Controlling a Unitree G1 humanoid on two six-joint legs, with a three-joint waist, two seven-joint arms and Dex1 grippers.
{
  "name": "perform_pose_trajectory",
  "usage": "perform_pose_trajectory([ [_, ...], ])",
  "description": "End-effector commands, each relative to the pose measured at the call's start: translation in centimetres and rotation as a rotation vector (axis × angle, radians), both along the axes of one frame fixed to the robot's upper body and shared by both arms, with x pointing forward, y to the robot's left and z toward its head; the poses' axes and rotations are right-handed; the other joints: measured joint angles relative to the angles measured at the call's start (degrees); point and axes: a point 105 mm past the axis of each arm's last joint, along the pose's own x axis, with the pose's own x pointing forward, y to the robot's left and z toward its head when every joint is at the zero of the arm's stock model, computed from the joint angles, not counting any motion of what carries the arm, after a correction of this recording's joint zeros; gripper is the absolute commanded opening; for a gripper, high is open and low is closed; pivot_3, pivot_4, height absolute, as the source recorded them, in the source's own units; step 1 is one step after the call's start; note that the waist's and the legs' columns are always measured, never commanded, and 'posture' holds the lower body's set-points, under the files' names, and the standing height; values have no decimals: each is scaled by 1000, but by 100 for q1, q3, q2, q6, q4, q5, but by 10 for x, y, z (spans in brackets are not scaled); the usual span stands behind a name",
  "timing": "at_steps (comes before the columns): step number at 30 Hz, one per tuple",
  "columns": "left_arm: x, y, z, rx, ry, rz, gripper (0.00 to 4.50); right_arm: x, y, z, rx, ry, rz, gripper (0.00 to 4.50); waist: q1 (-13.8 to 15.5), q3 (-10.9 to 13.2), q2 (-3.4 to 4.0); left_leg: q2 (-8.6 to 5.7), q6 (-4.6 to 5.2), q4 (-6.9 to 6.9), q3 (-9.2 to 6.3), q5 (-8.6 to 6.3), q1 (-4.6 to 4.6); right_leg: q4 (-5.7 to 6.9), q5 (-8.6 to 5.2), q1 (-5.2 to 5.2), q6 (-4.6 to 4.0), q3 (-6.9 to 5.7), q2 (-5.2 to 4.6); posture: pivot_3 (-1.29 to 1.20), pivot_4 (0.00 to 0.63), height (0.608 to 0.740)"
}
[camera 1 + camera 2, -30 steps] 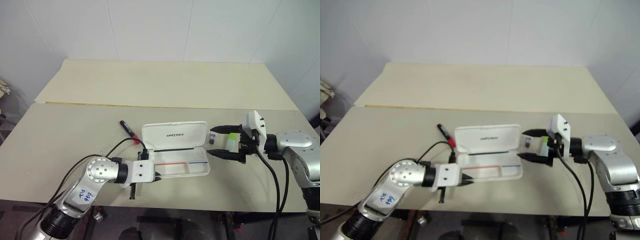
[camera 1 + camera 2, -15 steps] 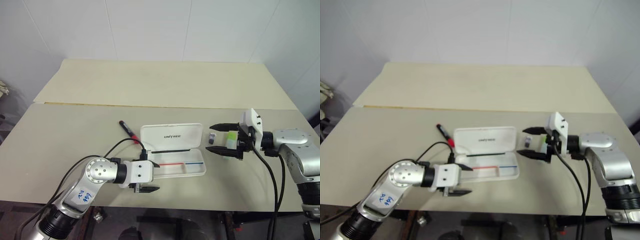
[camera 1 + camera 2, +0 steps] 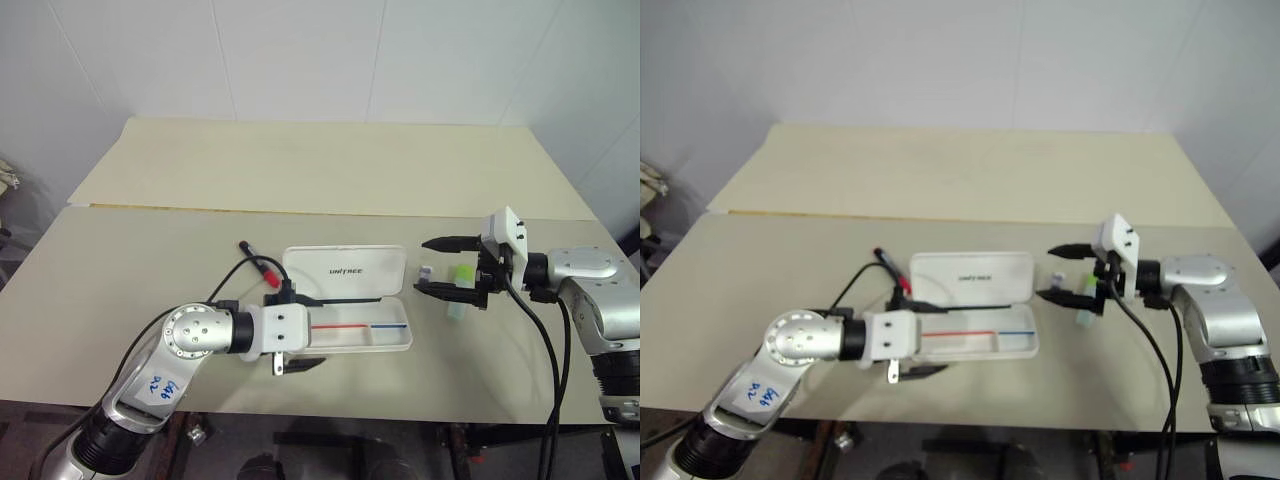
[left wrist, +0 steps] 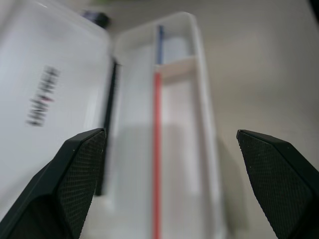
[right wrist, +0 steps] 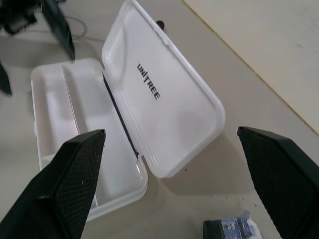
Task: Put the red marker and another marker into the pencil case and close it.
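1. White walls stand behind two beige tabletops pushed together; the work happens on the nearer table (image 3: 120, 270), across the lower half of the head views.
2. Left gripper (image 3: 300, 333), lower centre of the frame, now stands with its black fingers spread wide and nothing between them. A second ago they were pinched shut at the near-left corner of the case; they have since let go and lifted a little off that corner.
3. Right gripper (image 3: 443, 267), at centre right, also has its jaws wide apart and empty, one finger above and one below the gap, much as before.
4. Just past the left jaws lies the pencil case (image 3: 350, 300), at centre frame, open, lid laid back with the lettering up. Its tray, with the red and blue line, looks empty.
5. Beside the right jaws, the pale green marker (image 3: 461, 275) lies on the table to the right of the case, near a tiny dark stub (image 3: 425, 272); it appears to lie behind the fingers, not between them.
6. The red marker (image 3: 258, 262) lies on the table at the case's upper-left corner, close to the left arm's black cable.
7. My reading: the opening step looks finished and the left hand is freed. Neither marker is in yet, so picking and closing remain.
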Motion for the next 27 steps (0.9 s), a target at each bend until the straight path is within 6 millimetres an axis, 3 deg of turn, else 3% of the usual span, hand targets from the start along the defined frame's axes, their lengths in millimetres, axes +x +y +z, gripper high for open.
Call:
perform_pose_trajectory([
  [1,4,3,30,-78,-93,72,4465,1,5,11,-1,-53,33,4500,-7,0,0,0,0,0,1,0,0,0,0,0,0,1,0,0,150,740],
  [6,20,19,57,-180,-165,262,4465,8,7,15,0,-65,44,4500,-6,0,0,0,0,0,1,0,0,0,1,0,1,1,0,0,150,740],
  [10,41,46,87,-355,-248,547,4465,16,7,18,-4,-76,49,4500,-5,0,-1,-1,0,0,0,0,0,0,1,0,2,1,0,0,150,740],
  [15,57,86,105,-596,-265,928,4465,23,13,20,-1,-83,68,4500,-1,1,-1,-3,-1,0,0,1,-4,-3,5,0,9,2,0,0,150,740],
  [17,60,98,105,-675,-235,1052,4465,25,16,19,0,-83,75,4500,-1,1,-2,-3,-1,0,-1,1,-8,-2,7,0,11,1,0,0,150,740],
  [21,67,107,85,-848,-16,1217,4465,28,22,18,6,-84,88,4500,-3,2,-4,-4,-15,0,0,8,-12,-2,10,0,16,1,-1,0,150,740],
  [27,79,123,55,-889,154,1370,4465,30,28,17,15,-87,97,4500,-18,4,-8,-5,-22,-2,0,12,-12,-3,11,0,18,1,-3,0,150,740],
])
